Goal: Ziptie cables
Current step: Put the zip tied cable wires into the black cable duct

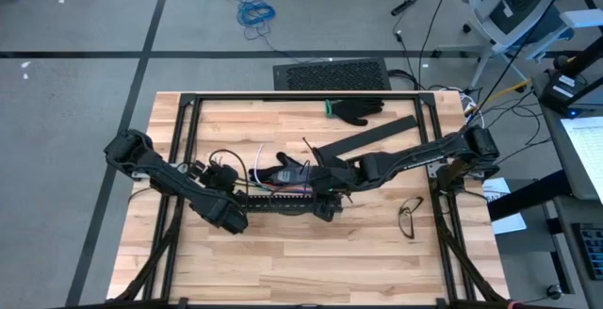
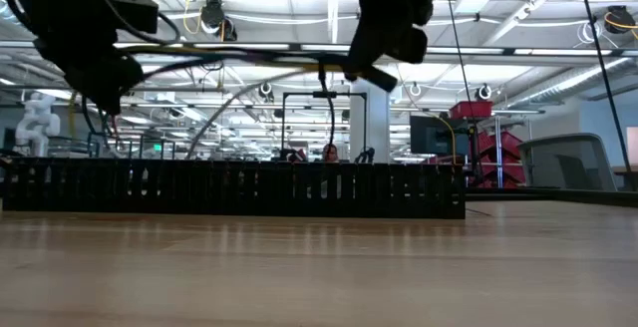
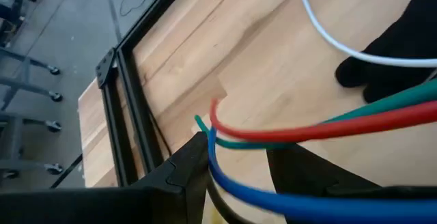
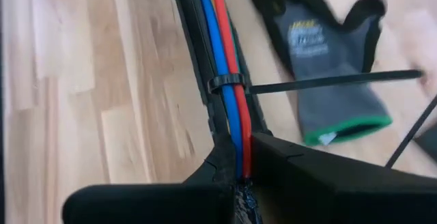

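The cables [image 1: 283,185] are held up off the table [image 1: 311,262] near its middle, running left from the right gripper towards the left one above the channel [image 2: 234,189]. At the left end they are free of the part-closed left gripper [image 3: 235,173], in front of which the loose ends fan out. At the right end they are pinched by the closed right gripper [image 4: 246,159], just past a zip tie [image 4: 225,82] looped around them, with a glove [image 4: 328,53] lying on the table beyond.

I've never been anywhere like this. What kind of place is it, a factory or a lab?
Probably a robotics lab or workshop in a large industrial hall. The low view shows a high ceiling with strip lights and a white humanoid figure far back; overhead, a pale wooden workbench stands on grey floor beside a mesh office chair.
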Tool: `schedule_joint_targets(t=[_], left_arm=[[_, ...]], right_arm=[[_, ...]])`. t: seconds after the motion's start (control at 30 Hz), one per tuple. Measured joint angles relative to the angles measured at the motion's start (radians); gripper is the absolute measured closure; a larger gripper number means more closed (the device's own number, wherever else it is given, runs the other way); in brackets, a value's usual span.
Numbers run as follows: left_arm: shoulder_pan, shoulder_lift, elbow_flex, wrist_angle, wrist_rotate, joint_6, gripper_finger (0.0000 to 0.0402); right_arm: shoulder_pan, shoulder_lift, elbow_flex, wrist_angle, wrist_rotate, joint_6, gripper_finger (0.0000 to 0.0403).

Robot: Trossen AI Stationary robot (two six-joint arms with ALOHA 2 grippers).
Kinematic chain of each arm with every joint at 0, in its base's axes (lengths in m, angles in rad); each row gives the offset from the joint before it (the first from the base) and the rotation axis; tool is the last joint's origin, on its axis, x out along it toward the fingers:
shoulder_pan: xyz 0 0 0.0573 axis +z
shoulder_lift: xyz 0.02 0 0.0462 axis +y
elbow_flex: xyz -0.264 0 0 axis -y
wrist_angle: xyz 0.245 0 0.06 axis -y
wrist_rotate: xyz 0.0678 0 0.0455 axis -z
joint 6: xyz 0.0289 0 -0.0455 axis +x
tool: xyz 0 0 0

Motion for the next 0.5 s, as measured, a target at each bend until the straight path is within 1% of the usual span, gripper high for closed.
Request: schedule_joint_targets(t=[0.27,0.5], left_arm=[[0.0,0.0,-0.062,0.034,0.011,-0.051,0.0256],[0.0,0.0,-0.099,0.112,0.027,-0.052,0.0256]], right_arm=[[0.027,0.105,0.0,-0.023,-0.006,0.018,0.0389],[0.033,0.134,0.0,-0.097,0.0,0.036,0.0388]])
